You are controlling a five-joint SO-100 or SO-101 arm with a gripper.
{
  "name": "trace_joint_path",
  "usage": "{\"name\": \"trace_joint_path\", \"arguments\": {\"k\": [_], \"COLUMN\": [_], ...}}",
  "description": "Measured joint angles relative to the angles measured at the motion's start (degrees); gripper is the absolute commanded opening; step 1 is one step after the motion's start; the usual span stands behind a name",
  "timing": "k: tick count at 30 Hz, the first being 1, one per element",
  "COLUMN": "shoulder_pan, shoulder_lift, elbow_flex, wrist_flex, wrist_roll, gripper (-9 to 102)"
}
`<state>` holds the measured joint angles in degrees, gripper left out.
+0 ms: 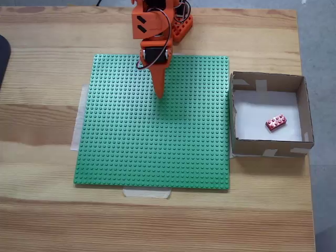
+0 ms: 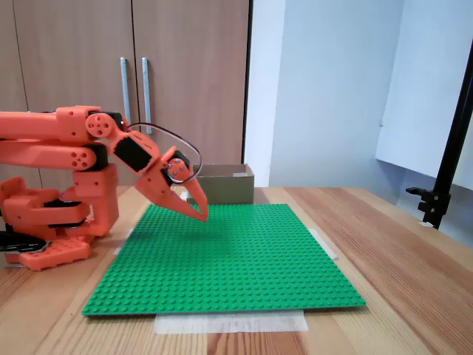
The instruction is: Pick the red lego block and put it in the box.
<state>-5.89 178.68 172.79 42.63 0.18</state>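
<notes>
The red lego block (image 1: 276, 122) lies tilted on the white floor of the box (image 1: 306, 105), toward its right side. The brown cardboard box stands just right of the green baseplate (image 1: 152, 136) in a fixed view, and behind the arm as a low brown wall, the box (image 2: 225, 185), in the other. My orange gripper (image 1: 159, 93) hovers above the upper middle of the baseplate, far left of the box. Its pointed jaws are together, with nothing between them, as the gripper (image 2: 201, 215) shows from the side.
The arm's orange base (image 2: 52, 222) stands at the baseplate's far edge. Pale tape strips (image 1: 147, 192) hold the plate to the wooden table (image 1: 42, 220). A dark object (image 1: 2, 58) pokes in at the left edge. A black stand (image 2: 443, 177) rises at the right.
</notes>
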Motion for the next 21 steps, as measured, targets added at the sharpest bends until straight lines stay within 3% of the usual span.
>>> {"name": "trace_joint_path", "arguments": {"k": [21], "shoulder_pan": [0.6], "shoulder_lift": [5.4], "elbow_flex": [5.0], "wrist_flex": [1.1], "wrist_roll": [-1.9], "gripper": [-1]}}
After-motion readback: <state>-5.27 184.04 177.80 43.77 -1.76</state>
